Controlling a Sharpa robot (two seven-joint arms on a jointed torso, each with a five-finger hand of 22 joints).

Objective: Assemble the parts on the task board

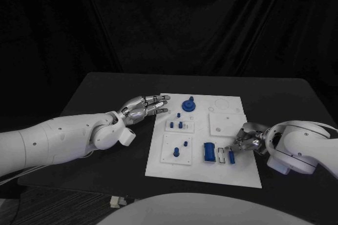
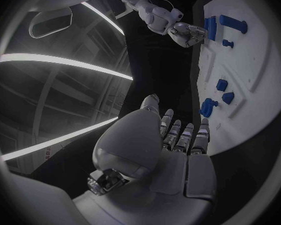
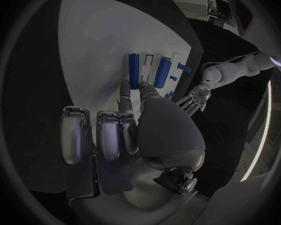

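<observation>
The white task board [image 1: 232,173] lies mid-table with several blue parts on it. A round blue part [image 1: 189,105] stands near its far edge, small pegs [image 1: 177,123] behind a stubby piece [image 1: 178,150], and a wide blue block [image 1: 210,153] towards the front. My right hand [image 1: 246,139] is at the board's right side; its thumb and a finger pinch the far end of a narrow blue bar [image 3: 133,71] that lies flat on the board [image 3: 97,40] beside the block [image 3: 162,71]. My left hand [image 1: 144,107] hovers at the board's left edge, fingers stretched out and holding nothing.
Black table [image 1: 105,88] surrounds the board on all sides. One raised white square plate sits on the board's right half, with round outlines [image 1: 222,105] beyond it. A small pale object [image 1: 117,201] lies on the floor beyond the table's front edge.
</observation>
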